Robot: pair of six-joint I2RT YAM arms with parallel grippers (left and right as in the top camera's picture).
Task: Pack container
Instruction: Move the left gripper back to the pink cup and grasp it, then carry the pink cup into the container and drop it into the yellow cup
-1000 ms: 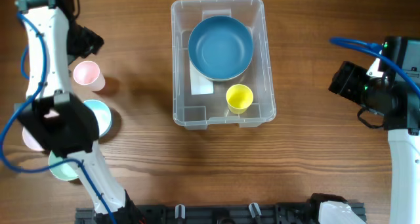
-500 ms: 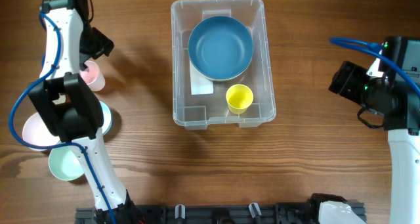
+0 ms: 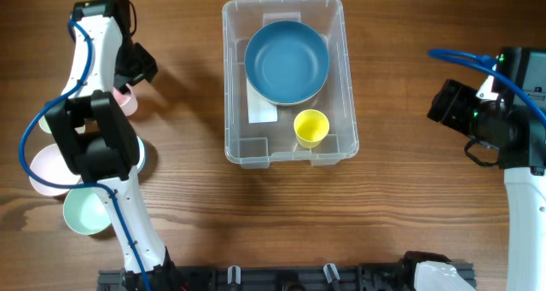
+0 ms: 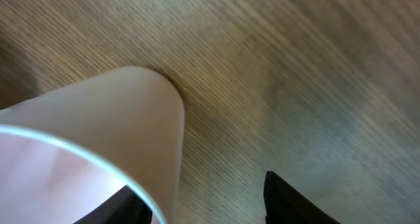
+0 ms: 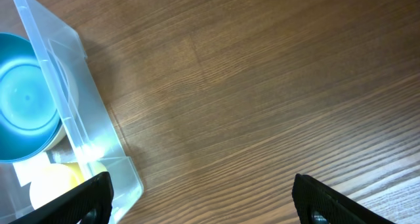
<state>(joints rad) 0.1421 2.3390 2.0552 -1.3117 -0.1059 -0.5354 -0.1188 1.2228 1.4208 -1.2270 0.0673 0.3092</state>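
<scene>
The clear container (image 3: 237, 86) stands mid-table and holds a blue bowl (image 3: 287, 62) and a yellow cup (image 3: 311, 127). A pink cup (image 3: 126, 101) stands at the far left, mostly under my left gripper (image 3: 128, 84). In the left wrist view the left gripper (image 4: 203, 194) is open, with one finger inside the pink cup (image 4: 111, 132) at its rim and the other outside over the wood. My right gripper (image 3: 442, 103) is open and empty to the right of the container. In the right wrist view the right gripper (image 5: 203, 198) faces bare wood beside the container's corner (image 5: 72, 119).
A pale pink bowl (image 3: 41, 167), a mint bowl (image 3: 84, 212) and a light blue bowl (image 3: 142, 154), partly hidden by the left arm, sit at the left front. A black rail (image 3: 281, 278) runs along the front edge.
My left arm has moved slightly right and lowered. Its gripper has come over the pink cup. The right arm and the container's contents have not moved.
</scene>
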